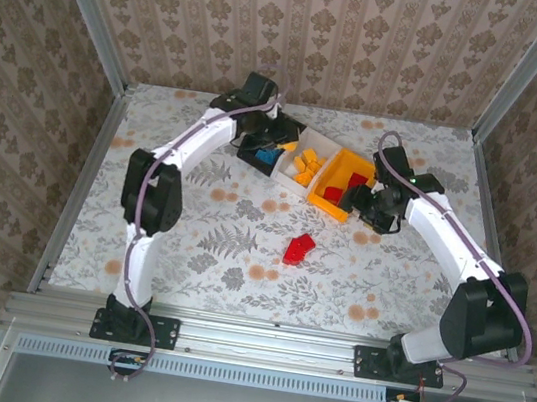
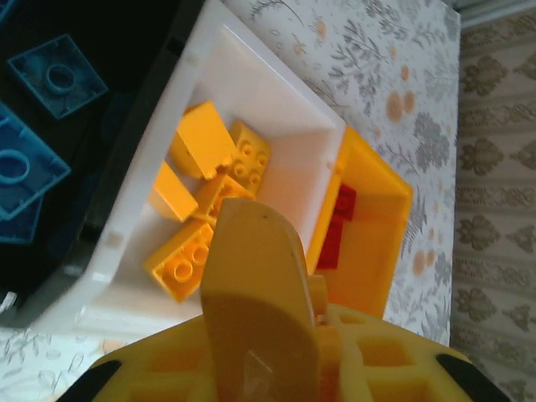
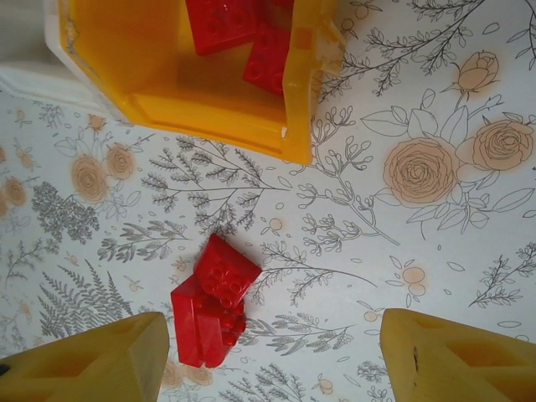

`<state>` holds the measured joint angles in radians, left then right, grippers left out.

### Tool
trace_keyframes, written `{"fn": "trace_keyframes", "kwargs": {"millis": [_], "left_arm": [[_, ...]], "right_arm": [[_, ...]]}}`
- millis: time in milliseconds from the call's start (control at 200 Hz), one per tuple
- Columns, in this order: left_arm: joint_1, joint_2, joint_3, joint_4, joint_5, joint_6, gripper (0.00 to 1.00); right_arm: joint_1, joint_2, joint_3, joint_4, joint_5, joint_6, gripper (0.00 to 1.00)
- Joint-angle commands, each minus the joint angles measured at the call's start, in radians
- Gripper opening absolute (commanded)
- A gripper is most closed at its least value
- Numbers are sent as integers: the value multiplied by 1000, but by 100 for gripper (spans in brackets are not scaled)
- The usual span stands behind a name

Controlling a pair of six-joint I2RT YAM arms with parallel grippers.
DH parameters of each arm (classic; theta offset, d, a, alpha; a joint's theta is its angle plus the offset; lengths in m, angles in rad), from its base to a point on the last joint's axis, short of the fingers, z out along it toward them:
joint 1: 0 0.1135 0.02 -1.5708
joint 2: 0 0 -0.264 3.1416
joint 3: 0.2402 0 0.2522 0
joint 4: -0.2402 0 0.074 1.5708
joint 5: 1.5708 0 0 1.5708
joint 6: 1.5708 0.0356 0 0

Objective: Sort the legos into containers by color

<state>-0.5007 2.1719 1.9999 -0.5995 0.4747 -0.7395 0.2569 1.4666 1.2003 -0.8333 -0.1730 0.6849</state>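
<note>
Hovering near red legos (image 3: 213, 306), right gripper (image 3: 272, 331) spread and empty, left gripper (image 2: 251, 226) closed by white bin (image 2: 289, 163)

Three bins stand touching in a row across the far middle of the table (image 1: 408, 283), left bin (image 1: 253, 156) farthest back, middle bin (image 1: 329, 149), right bin (image 1: 327, 203) nearest, each holding bricks (image 2: 188, 260), and loose bricks (image 1: 297, 249) lie heaped in front of the row, apart from it.

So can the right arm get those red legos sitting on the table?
Probably yes. The red legos lie on bare table, apart from the orange bin, nothing on top. The right end effector is open, facing them, so the way looks free.
</note>
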Motion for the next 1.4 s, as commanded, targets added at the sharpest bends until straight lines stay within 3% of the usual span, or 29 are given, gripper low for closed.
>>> {"fn": "trace_keyframes", "kwargs": {"millis": [0, 265, 790, 1125, 1395], "left_arm": [[-13, 65, 109, -90, -30, -39, 20], [-39, 170, 240, -189, -54, 5, 21], [-59, 242, 309, -258, -78, 28, 29], [-64, 212, 312, -280, -114, 69, 56], [-68, 148, 309, -324, -170, 144, 65]], "right_arm": [[-5, -35, -3, -15, -13, -4, 68], [-6, -62, -36, -26, -2, -8, 69], [-11, -49, -48, -42, -4, -25, 69], [-11, -11, -41, -31, -32, -28, 69], [-2, 44, -50, -42, -73, -47, 69]]}}
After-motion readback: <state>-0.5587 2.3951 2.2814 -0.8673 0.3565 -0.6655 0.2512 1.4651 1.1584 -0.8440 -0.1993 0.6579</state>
